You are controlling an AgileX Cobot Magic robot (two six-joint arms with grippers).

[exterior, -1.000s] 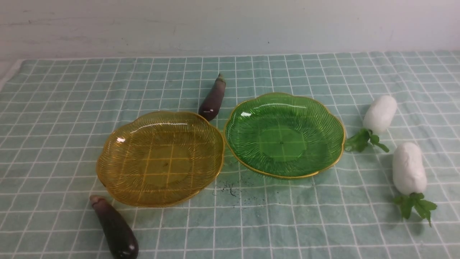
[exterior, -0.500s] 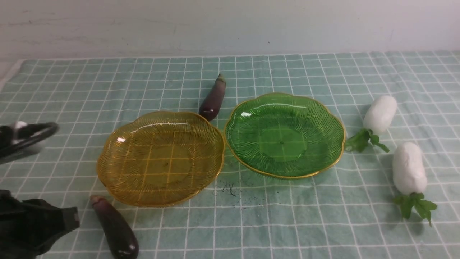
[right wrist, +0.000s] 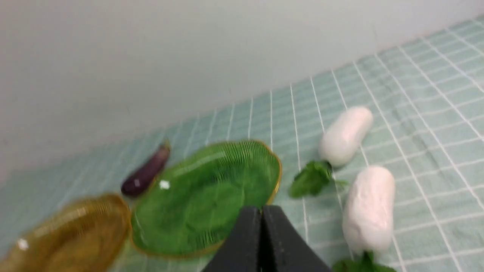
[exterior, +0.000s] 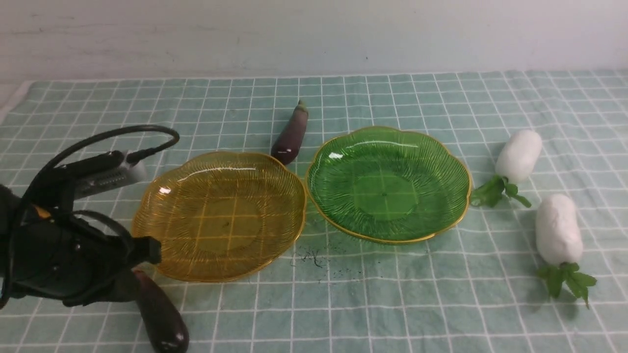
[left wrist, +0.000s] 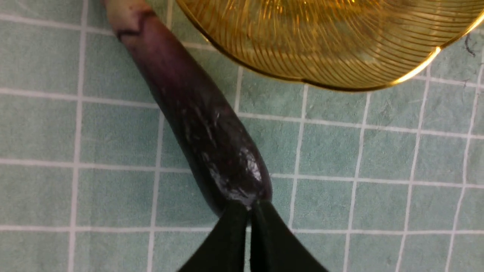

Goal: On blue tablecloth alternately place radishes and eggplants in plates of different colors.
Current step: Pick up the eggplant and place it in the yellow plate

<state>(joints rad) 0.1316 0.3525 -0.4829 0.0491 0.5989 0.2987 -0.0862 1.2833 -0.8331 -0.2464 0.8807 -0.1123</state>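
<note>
As a robot's left arm (exterior: 83, 260) leans in over a gridded blue tablecloth (exterior: 402, 304), both plates lie bare before me. With twelve o'clock at the wall (exterior: 314, 39), the near eggplant (exterior: 162, 316) rests at seven o'clock from the amber plate (exterior: 225, 223), the far eggplant (exterior: 290, 137) at about one. At two to three o'clock from amber sits the green plate (exterior: 385, 193); beyond its rim lie the far radish (exterior: 519, 154) at two to three o'clock and the near radish (exterior: 558, 229) at about four, both leafy.

Seen from the left wrist, the left gripper (left wrist: 249, 213) is drawn narrow, tips all but together, grasping nothing. The tips appear over the near eggplant's blunt end; whether they touch it, I cannot tell. The pale-capped stem end lies near the amber plate's rim. This looks like the approach for a first pick: the next move calls for spreading the fingers, centring them over the dark body and lowering to straddle it, clear of the gilt rim.

Seen from the right wrist, the right gripper (right wrist: 261, 213) is likewise pinched together and empty, facing the green plate and the radishes, whose turn would follow in the alternation.
</note>
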